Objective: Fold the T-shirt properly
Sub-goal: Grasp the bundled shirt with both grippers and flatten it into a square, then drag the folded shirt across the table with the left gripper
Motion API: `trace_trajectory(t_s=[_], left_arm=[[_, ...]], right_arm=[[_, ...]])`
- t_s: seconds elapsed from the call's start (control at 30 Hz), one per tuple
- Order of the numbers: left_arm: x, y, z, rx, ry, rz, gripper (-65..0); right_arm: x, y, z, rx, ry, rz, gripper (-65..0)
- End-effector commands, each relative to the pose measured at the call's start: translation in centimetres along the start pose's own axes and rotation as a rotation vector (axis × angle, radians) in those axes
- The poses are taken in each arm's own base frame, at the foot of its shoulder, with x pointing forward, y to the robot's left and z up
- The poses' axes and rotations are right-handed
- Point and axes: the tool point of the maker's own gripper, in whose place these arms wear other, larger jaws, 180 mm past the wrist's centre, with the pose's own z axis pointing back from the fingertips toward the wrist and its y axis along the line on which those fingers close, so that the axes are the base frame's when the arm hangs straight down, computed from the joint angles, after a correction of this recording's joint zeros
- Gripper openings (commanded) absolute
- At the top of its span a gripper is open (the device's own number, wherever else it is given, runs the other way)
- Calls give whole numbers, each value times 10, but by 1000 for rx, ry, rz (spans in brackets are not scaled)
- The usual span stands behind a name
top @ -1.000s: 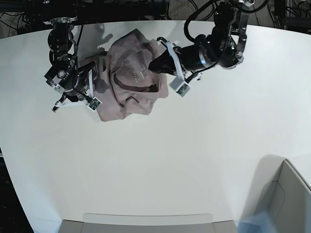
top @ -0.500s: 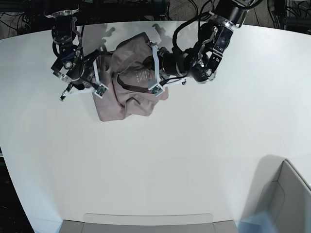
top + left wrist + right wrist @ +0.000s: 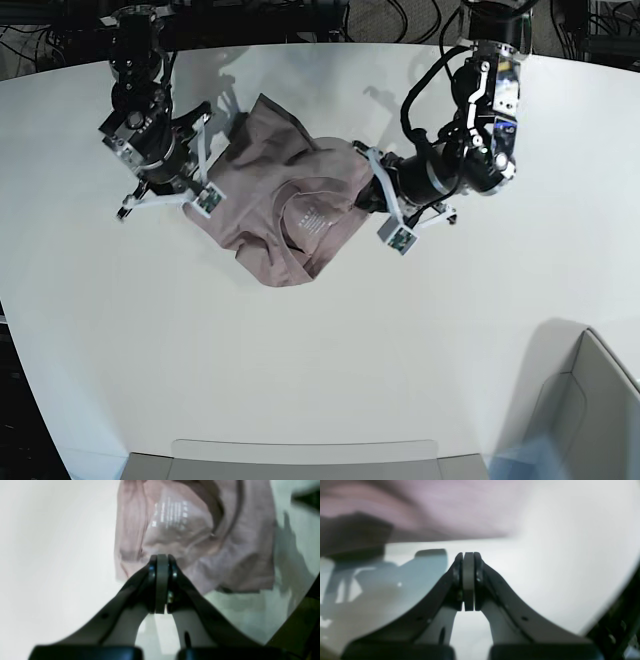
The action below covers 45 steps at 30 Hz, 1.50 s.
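The dusty-pink T-shirt [image 3: 270, 190] lies crumpled on the far part of the white table [image 3: 300, 350], with the printed neck label [image 3: 310, 215] facing up. My left gripper [image 3: 368, 195] is at the shirt's right edge. In the left wrist view the left gripper [image 3: 162, 560] is shut with its tips in the T-shirt [image 3: 200, 530], and creases run toward the tips. My right gripper [image 3: 200, 165] is by the shirt's left edge. In the right wrist view the right gripper [image 3: 468, 557] is shut and empty over bare table, with the blurred T-shirt [image 3: 445, 505] beyond it.
A grey box [image 3: 590, 400] stands at the front right corner. A grey tray edge [image 3: 300, 455] lies along the front. Dark cables and frame parts run behind the table's far edge [image 3: 330, 20].
My left gripper has moved right and toward the front, and the shirt has stretched and shifted with it, the label now nearer the front. The right arm has shifted slightly along the shirt's left edge.
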Motion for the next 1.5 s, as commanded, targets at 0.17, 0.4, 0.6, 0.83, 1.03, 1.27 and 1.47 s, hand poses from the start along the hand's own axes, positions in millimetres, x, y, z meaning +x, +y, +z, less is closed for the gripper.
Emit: trace_trajectory(t_s=[0.17, 0.4, 0.6, 0.83, 1.03, 1.27, 1.47], left_arm=[[-9, -75, -13, -174, 35, -138, -650], [-44, -65, -57, -207, 221, -130, -650], [-15, 16, -37, -13, 98, 25, -650], [11, 53, -3, 99, -35, 96, -650], [29, 6, -4, 17, -115, 81, -650], [35, -89, -34, -196, -98, -49, -650], [1, -99, -85, -175, 39, -91, -650]], right_arm=[[30, -59, -5, -94, -72, -112, -650], [35, -9, -53, 97, 11, -24, -650], [37, 58, -41, 201, -16, 87, -650], [48, 27, -10, 90, -105, -49, -650], [1, -48, 9, -108, -53, -251, -650], [-74, -87, 21, -215, 76, -379, -650], [-98, -66, 24, -136, 62, -416, -650]])
